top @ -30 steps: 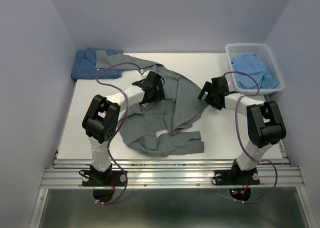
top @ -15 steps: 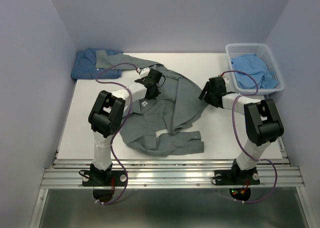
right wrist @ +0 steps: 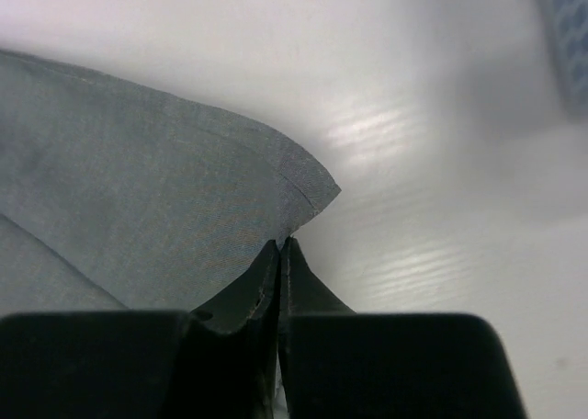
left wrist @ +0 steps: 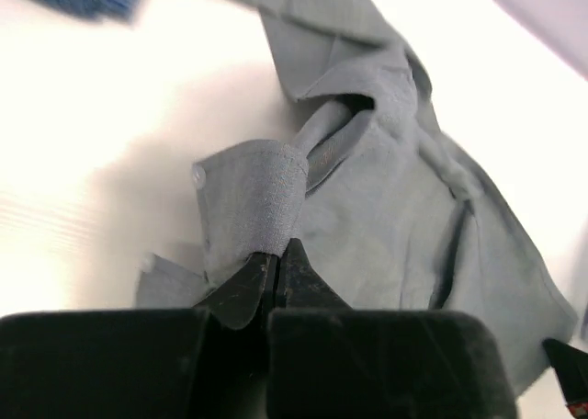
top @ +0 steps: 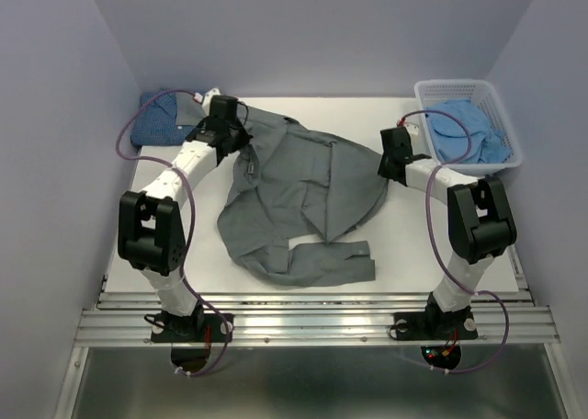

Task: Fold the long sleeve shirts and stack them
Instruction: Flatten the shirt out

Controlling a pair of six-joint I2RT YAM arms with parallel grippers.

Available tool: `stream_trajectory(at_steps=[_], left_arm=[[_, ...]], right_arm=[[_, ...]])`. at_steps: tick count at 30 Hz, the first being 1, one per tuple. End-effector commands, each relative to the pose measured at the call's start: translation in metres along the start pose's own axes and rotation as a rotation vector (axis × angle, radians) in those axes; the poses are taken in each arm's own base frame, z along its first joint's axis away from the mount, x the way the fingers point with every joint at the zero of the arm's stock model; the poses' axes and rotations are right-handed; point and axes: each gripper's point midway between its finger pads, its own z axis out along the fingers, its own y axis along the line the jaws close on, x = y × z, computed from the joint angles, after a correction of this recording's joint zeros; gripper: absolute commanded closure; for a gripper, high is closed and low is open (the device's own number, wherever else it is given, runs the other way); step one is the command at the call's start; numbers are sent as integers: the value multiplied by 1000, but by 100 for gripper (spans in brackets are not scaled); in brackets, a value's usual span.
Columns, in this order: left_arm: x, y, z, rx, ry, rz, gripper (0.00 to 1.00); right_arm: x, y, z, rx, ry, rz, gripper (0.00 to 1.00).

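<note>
The grey long sleeve shirt [top: 303, 198] lies crumpled across the middle of the table. My left gripper [top: 241, 145] is at its far left part, shut on a buttoned edge [left wrist: 253, 203]; in the left wrist view the tips [left wrist: 276, 254] pinch the cloth. At the shirt's right edge my right gripper [top: 386, 169] is shut on a hem corner [right wrist: 299, 185], with its tips [right wrist: 280, 246] meeting on the fabric. The dark blue dotted shirt [top: 158, 123] lies folded at the back left. A pale blue shirt [top: 469, 130] sits bunched in the basket.
The white lattice basket [top: 432, 93] stands at the back right corner, close behind my right arm. A loose grey sleeve [top: 344, 258] trails toward the table's near edge. Purple-grey walls close in the table on three sides.
Both grippers shut on the grey shirt. My left arm swung from the shirt's middle to the back left, drawing the cloth with it. The right gripper shifted slightly back and the shirt spread wider.
</note>
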Motion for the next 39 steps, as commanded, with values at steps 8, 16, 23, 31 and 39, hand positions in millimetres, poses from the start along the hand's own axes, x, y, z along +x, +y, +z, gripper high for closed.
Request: stream_trajectory(at_steps=[8, 16, 23, 31, 39], left_arm=[[-115, 45, 39, -62, -90, 35, 93], [-163, 53, 43, -101, -152, 28, 1], [-150, 26, -4, 59, -158, 37, 1], [-39, 37, -40, 71, 11, 12, 1], [84, 147, -82, -253, 190, -151, 1]], right_arm=[[-166, -2, 32, 141, -297, -605, 99], [-239, 12, 58, 254, -366, -706, 14], [-188, 97, -25, -329, -332, -585, 0], [-91, 128, -78, -666, -79, -207, 0], [-36, 84, -42, -346, 95, -248, 0]])
